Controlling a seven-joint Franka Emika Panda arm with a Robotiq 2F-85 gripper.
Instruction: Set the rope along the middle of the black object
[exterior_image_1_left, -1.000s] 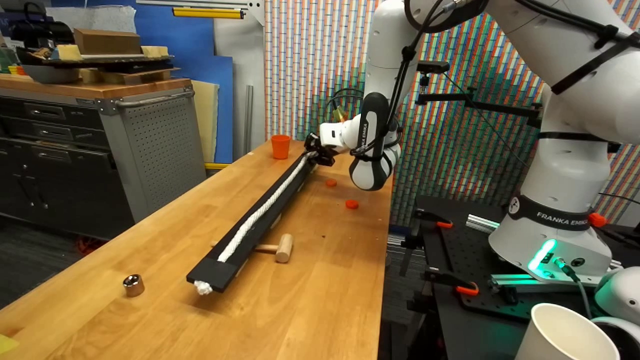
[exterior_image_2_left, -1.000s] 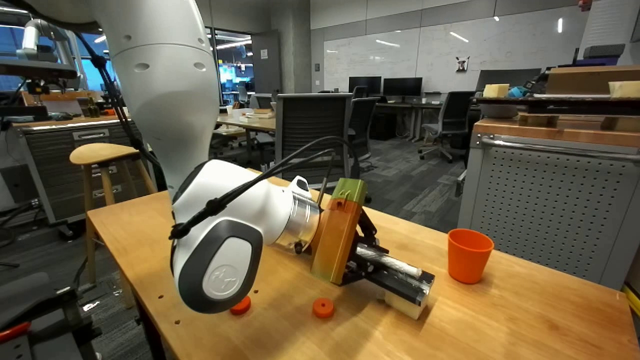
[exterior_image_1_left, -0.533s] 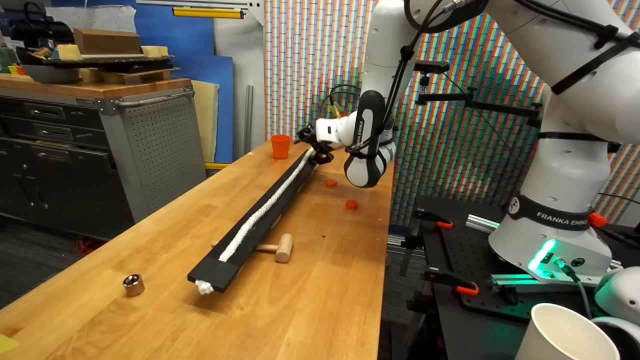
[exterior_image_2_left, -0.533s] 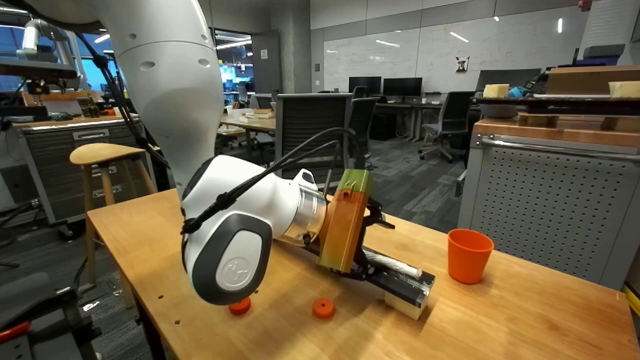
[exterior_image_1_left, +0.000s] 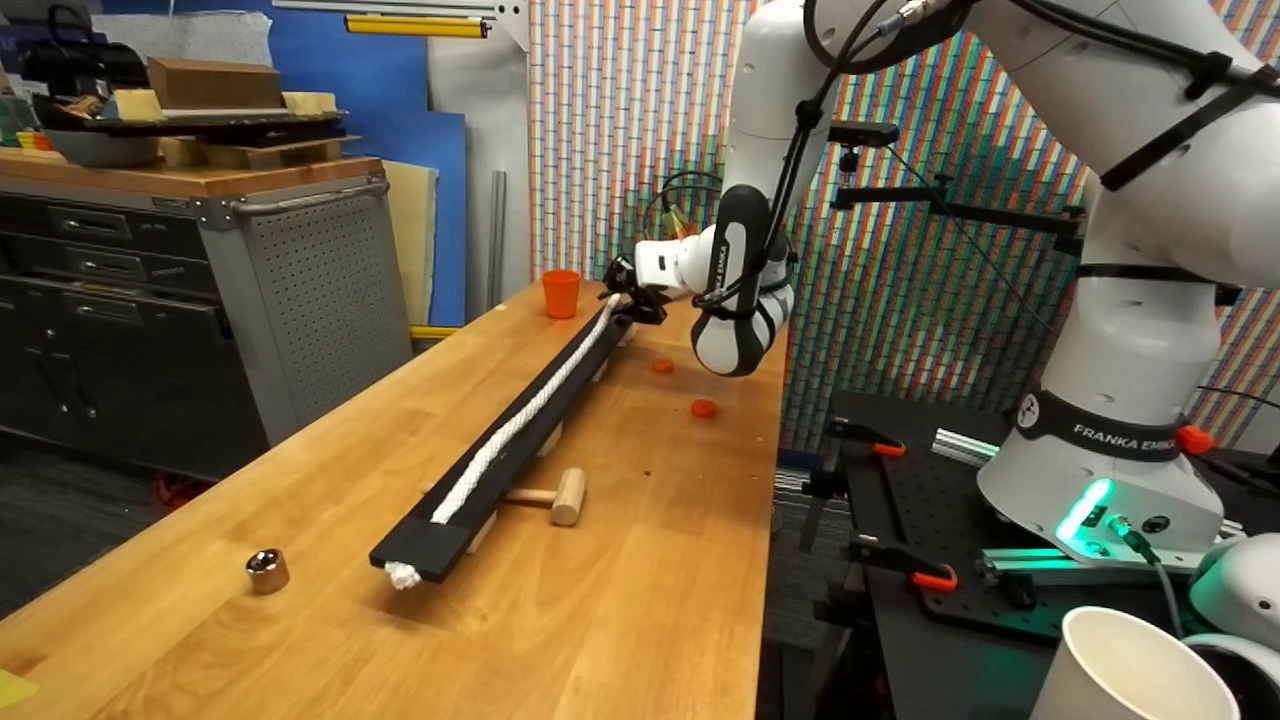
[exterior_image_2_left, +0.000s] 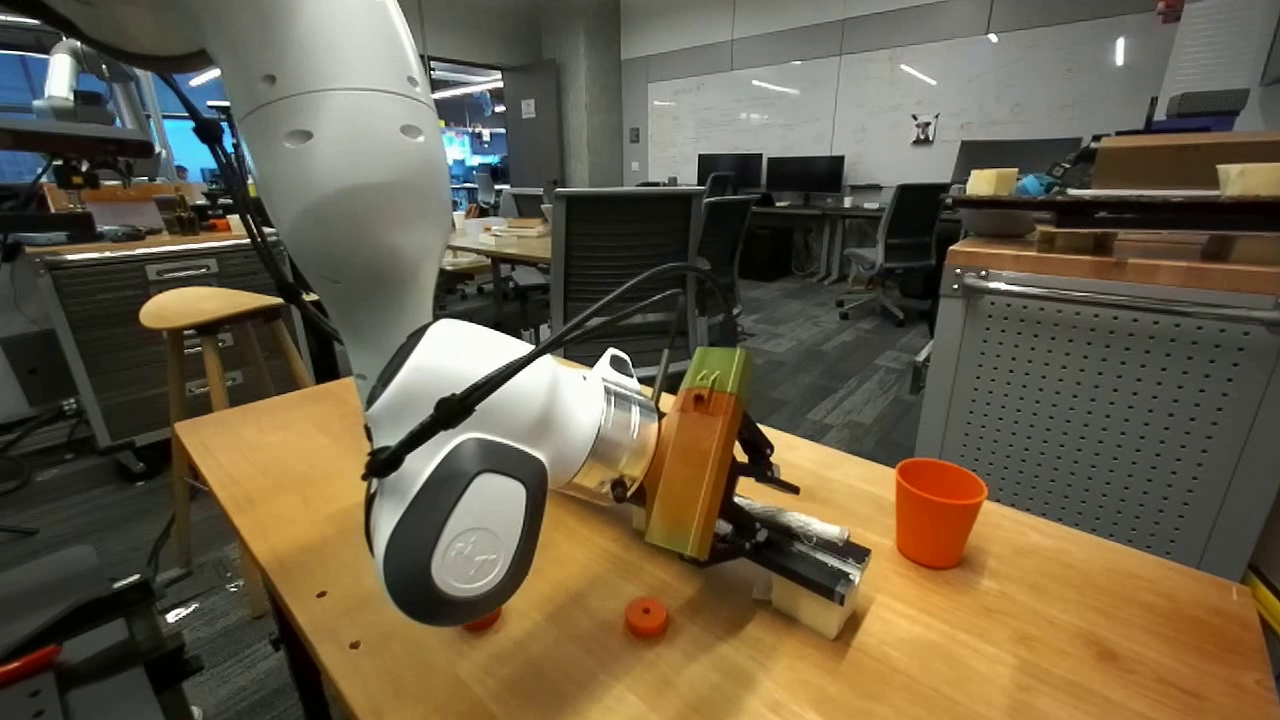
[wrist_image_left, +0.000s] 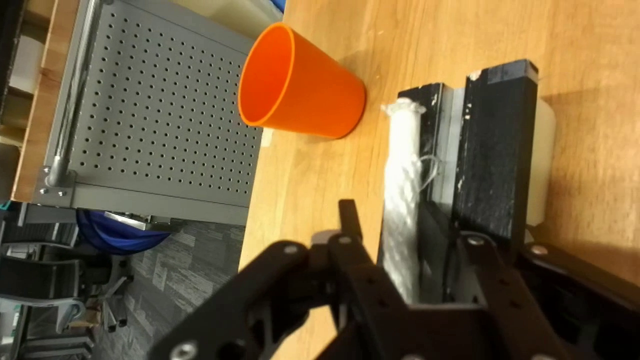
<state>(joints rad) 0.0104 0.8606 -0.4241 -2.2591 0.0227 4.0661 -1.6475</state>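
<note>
The rope (exterior_image_1_left: 520, 418) lies lengthwise along the long black object (exterior_image_1_left: 425, 535), and its frayed near end pokes out below that bar's near end. At the far end, in the wrist view, the rope (wrist_image_left: 405, 150) rests over the left ridge of the black object (wrist_image_left: 495, 150), beside the grey groove. My gripper (wrist_image_left: 400, 230) straddles the rope there, jaws apart; its left finger (wrist_image_left: 350, 220) stands clear of the rope over the wood, while the right fingertip is dark and hard to make out. In an exterior view, the rope's end sticks out past my gripper (exterior_image_2_left: 780, 522).
An orange cup (exterior_image_2_left: 938, 512) stands near the bar's far end. Two orange discs (exterior_image_1_left: 703, 408) lie on the robot's side. A wooden mallet (exterior_image_1_left: 568, 497) reaches under the bar, which rests on pale blocks (exterior_image_2_left: 815, 605). A metal socket (exterior_image_1_left: 267, 571) sits by the near end.
My jaws spread wider around half a second ago and have narrowed somewhat since, the gripper dipping slightly. The rope's far end has shifted sideways, and the bar's near end has moved a little left.
</note>
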